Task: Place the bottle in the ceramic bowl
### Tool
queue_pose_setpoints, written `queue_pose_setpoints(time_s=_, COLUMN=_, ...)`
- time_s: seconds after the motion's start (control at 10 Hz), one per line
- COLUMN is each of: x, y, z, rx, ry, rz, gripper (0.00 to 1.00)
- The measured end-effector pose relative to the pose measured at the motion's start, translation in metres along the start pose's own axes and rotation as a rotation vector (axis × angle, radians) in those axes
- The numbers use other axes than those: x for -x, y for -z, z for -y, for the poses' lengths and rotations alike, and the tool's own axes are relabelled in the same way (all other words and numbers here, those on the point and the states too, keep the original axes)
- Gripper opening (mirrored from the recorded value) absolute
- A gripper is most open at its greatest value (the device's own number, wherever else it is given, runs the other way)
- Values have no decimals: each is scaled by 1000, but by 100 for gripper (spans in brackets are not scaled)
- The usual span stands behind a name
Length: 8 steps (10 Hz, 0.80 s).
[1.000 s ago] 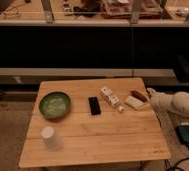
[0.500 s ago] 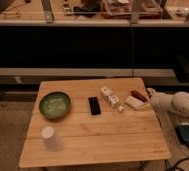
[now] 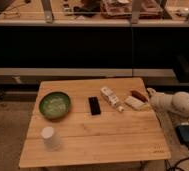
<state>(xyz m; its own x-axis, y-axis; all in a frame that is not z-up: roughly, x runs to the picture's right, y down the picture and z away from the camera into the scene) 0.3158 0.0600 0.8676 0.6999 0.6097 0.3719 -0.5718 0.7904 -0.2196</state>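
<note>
Gripper (image 3: 150, 94) at right of frame, jaws wide, empty. Small white oblong bottle (image 3: 111, 97) lies to its left, long axis upper-left to lower-right; round dark-green ceramic bowl (image 3: 55, 106) farther left.

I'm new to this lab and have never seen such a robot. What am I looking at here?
There is one camera view, looking down on a wooden table; where the camera sits is unknown. The white curved limb entering from the right is the robot's single arm. Its tip, the gripper, is a two-finger clamp; it is at the table's right edge, open, holding nothing. On the table: a green ceramic bowl at the left, a white cup near the front, a flat black object, the small white bottle, a flat white block and a reddish-brown item. The bottle lies outside the bowl.
</note>
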Motion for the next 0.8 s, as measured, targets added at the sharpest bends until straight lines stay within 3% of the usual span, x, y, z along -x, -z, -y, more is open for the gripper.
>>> queue_pose_setpoints(time_s=0.6, x=0, y=0, z=0, rx=0, ry=0, rz=0, gripper=80)
queue_pose_setpoints(time_s=0.8, x=7, y=-3, z=11, rx=-20, ry=88, rz=-32, gripper=80)
